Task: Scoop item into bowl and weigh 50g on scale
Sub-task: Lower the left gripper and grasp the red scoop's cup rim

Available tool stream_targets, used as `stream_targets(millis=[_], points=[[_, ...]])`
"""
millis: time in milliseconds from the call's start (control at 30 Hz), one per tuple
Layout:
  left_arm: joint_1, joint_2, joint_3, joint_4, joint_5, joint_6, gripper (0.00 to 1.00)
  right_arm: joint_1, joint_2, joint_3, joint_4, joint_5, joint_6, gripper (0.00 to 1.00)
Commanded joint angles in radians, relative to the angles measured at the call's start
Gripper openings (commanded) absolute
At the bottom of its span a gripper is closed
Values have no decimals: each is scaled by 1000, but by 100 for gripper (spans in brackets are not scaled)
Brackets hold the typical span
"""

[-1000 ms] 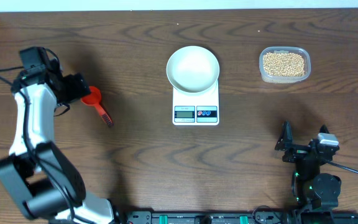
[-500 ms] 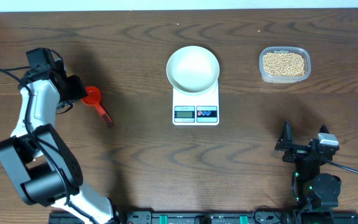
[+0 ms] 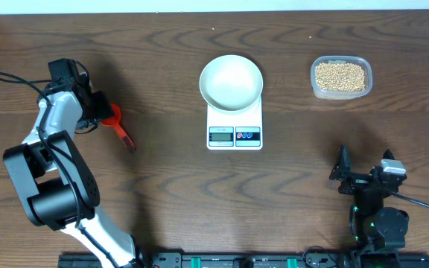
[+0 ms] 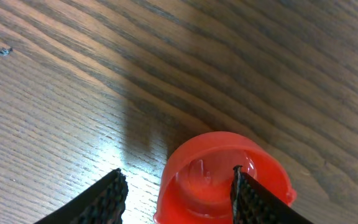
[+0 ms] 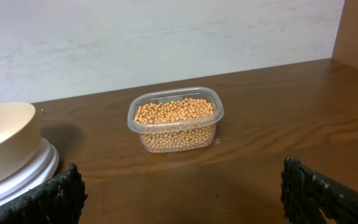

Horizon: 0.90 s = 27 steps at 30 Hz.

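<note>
A red scoop (image 3: 112,115) lies on the table at the left, its handle pointing to the lower right. My left gripper (image 3: 100,112) is down at its cup. In the left wrist view the jaws (image 4: 178,172) stand half closed astride the scoop (image 4: 222,174): the right finger overlaps the cup, and a strip of table shows between the left finger and the cup. The white bowl (image 3: 231,80) sits empty on the scale (image 3: 234,135). The beans (image 3: 339,75) fill a clear tub at the back right. My right gripper (image 3: 365,165) rests open near the front edge, facing the beans (image 5: 176,112).
The clear plastic tub (image 3: 315,90) stands right of the scale, apart from it. In the right wrist view the tub (image 5: 211,127) is ahead, with the bowl (image 5: 2,134) and the scale (image 5: 17,180) at the left edge. A wall runs behind the table.
My left arm has swung right toward the scoop and its jaws have narrowed from wide to about half. The scoop, bowl and right arm have not moved.
</note>
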Motion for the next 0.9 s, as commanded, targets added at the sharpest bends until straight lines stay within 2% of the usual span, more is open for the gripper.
stream_targets(millis=[0, 500, 767, 867], points=[[0, 8, 2, 10, -13, -5, 52, -3, 0, -2, -3, 8, -6, 99], [0, 50, -11, 42, -13, -5, 51, -3, 0, -2, -3, 8, -6, 99], [1, 70, -11, 45, -13, -5, 36, -3, 0, -2, -3, 8, -6, 99], [0, 70, -11, 45, -13, -5, 23, -3, 0, -2, -3, 8, -6, 99]])
